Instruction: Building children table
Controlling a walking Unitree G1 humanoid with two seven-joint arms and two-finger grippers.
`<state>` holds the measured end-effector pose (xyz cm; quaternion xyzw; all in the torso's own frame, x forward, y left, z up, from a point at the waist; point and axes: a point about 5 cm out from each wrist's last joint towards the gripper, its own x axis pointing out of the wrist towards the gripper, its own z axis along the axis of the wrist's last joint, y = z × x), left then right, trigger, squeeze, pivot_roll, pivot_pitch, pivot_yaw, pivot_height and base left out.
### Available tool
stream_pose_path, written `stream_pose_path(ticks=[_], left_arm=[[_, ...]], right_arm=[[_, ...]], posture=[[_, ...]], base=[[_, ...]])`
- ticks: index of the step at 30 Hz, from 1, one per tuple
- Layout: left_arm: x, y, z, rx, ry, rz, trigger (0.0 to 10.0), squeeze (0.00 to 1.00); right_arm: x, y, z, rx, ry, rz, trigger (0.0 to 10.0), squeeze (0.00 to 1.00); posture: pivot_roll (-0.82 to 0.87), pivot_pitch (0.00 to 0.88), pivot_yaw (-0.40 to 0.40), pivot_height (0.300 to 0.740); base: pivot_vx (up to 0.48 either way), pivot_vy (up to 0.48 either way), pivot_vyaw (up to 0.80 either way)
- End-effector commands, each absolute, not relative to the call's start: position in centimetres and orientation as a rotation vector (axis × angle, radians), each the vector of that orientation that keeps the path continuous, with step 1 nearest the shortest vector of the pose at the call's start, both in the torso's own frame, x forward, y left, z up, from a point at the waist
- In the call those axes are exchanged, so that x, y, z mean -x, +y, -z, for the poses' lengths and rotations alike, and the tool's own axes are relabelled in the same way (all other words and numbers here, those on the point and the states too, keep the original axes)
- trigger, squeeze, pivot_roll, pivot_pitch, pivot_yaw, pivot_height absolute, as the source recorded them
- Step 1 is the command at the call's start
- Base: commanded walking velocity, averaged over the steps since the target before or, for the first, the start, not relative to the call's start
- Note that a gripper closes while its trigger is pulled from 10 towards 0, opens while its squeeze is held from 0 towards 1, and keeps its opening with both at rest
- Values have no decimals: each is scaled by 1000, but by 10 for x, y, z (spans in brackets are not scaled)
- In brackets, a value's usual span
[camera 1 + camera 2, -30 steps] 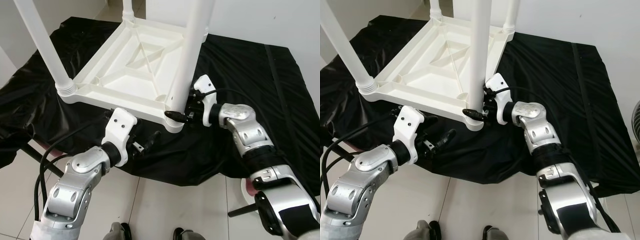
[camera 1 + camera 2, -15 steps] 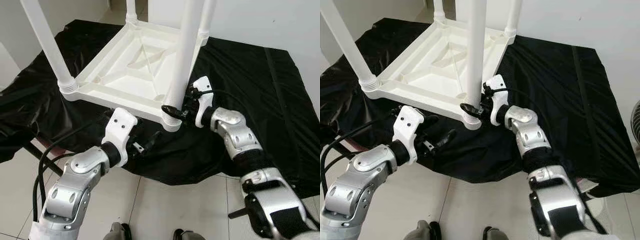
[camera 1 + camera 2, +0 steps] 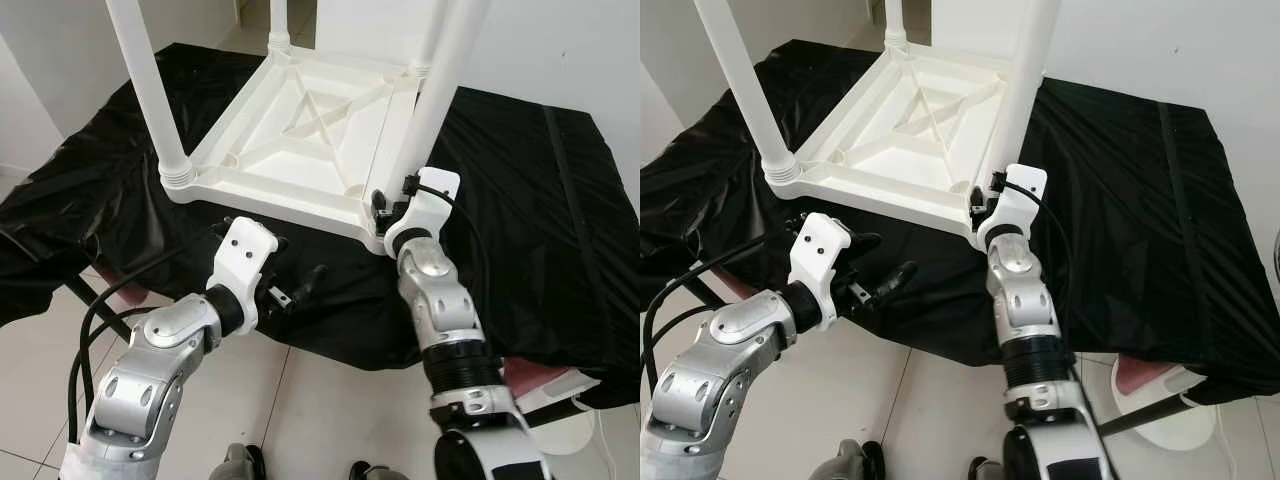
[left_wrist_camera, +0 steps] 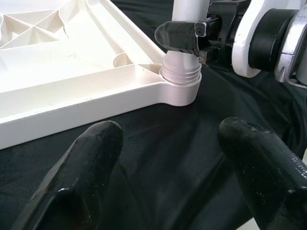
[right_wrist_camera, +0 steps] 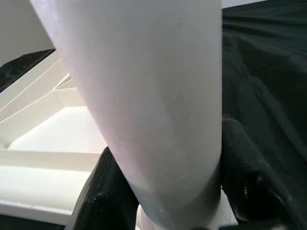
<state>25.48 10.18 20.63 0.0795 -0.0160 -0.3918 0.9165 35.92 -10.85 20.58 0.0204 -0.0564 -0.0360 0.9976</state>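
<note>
**Robot holds a leg of the upside-down table**

The left gripper is nearest. It hangs over the black plastic sheet, just in front of the upside-down white plastic children's table, and its two black fingers are spread apart, holding nothing. The right gripper is at the table's near right corner. Its fingers are closed around the bottom of the round white plastic table leg, just above the ribbed socket. Further back, the table lies on the sheet with its other legs pointing up.
</note>
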Motion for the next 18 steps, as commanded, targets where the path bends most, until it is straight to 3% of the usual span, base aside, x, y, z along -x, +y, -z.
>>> stream_pose_path(ticks=[1, 3, 4, 5, 10, 11, 16, 17, 18], left_arm=[[-256, 101, -204, -160, -23, 786, 10000, 0], [-256, 101, -204, -160, -22, 786, 10000, 0], [-256, 102, -204, -161, -22, 786, 10000, 0], [-255, 102, -204, -162, -22, 785, 10000, 0], [-255, 102, -204, -163, -21, 782, 10000, 0], [-255, 103, -204, -163, -21, 781, 10000, 0], [-256, 103, -204, -163, -21, 779, 10000, 0], [-256, 103, -204, -163, -22, 779, 10000, 0], [-256, 103, -205, -163, -23, 779, 10000, 0]], right_arm=[[-361, -127, -195, -81, -57, 166, 0, 0], [-362, -125, -198, -74, -62, 162, 0, 0], [-363, -120, -201, -48, -72, 112, 9098, 0], [-362, -116, -206, -15, -100, 66, 10000, 0], [-358, -107, -218, 18, -169, -55, 10000, 0], [-357, -109, -223, 34, -196, -67, 10000, 1000], [-358, -113, -235, 75, -232, -160, 10000, 1000], [-358, -113, -238, 82, -241, -197, 10000, 0], [-358, -112, -241, 78, -243, -287, 10000, 0]], posture=[[-35, 188, 16, 740], [-35, 188, 16, 740], [-33, 189, 16, 740], [-32, 189, 15, 740], [-32, 189, 15, 740], [-33, 189, 15, 740], [-36, 189, 13, 740], [-34, 189, 13, 740], [-33, 191, 13, 740]], base=[[0, 0, 0], [0, 0, 0], [0, 0, 0], [0, 0, 0], [0, 0, 0], [0, 0, 0], [0, 0, 0], [0, 0, 0], [0, 0, 0]])
